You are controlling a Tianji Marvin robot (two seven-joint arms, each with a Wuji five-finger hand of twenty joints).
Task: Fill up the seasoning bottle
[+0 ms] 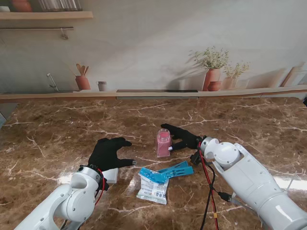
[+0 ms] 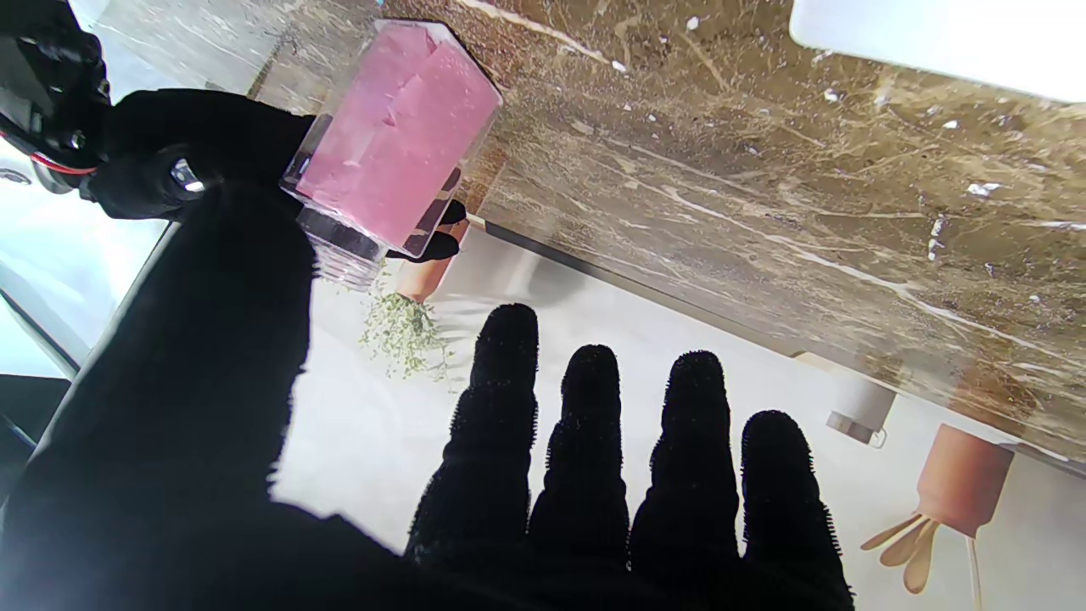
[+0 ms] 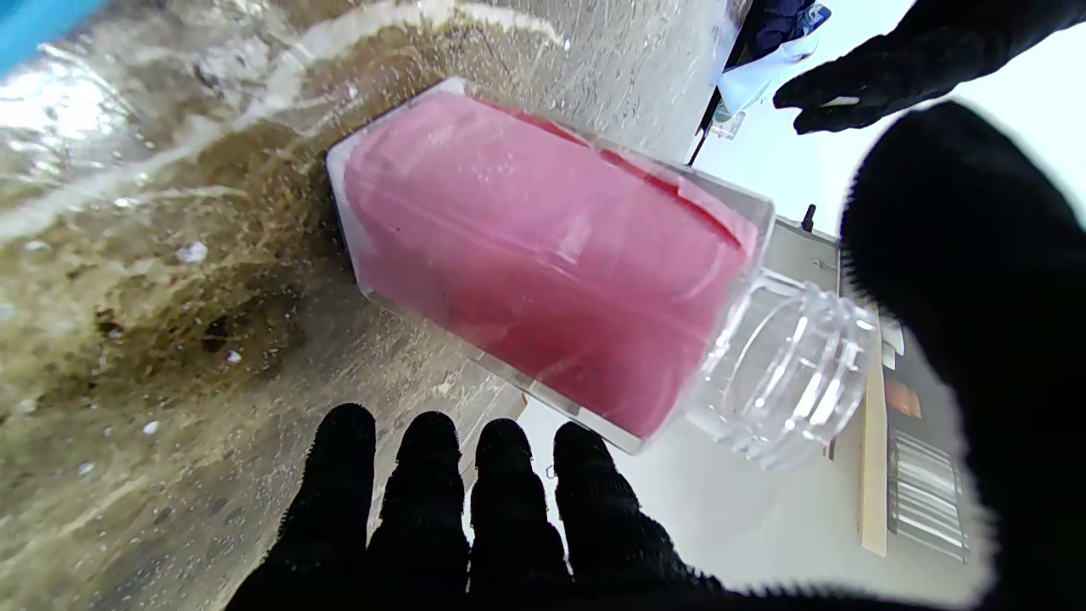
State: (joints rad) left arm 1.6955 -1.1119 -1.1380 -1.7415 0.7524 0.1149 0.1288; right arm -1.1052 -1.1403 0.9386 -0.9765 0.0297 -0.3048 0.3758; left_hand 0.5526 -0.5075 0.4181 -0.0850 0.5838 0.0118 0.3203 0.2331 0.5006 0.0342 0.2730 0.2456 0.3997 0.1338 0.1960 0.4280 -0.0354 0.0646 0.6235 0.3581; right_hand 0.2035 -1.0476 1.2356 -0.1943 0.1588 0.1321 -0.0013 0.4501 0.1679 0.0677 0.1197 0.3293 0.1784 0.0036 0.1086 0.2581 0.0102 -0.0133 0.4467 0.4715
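- While the right hand (image 1: 183, 136) sits right of centre in the stand's frame, its black-gloved fingers curve around the far and right sides of the seasoning bottle (image 1: 163, 143); the right wrist view shows four fingertips (image 3: 428, 475) and the thumb spread on either side of the bottle with a gap, so firm contact cannot be confirmed.
- Uncapped, the seasoning bottle stands upright on the marble table (image 1: 57, 129), near the middle of the frame; it is a clear square bottle with a pink fill or label and a threaded clear neck (image 3: 785, 382).
- Left of centre and lower in the frame, the left hand (image 1: 109, 152) hovers palm sideways, fingers apart and holding nothing, its thumb pointing toward the packet.
- Just nearer to me than the bottle lies a blue bag clip (image 1: 175, 169), flat on the table and touching the top of a white-and-blue seasoning packet (image 1: 153, 187).
- Beside the left wrist, a small white object (image 1: 111, 175) rests on the table, too hidden to identify.
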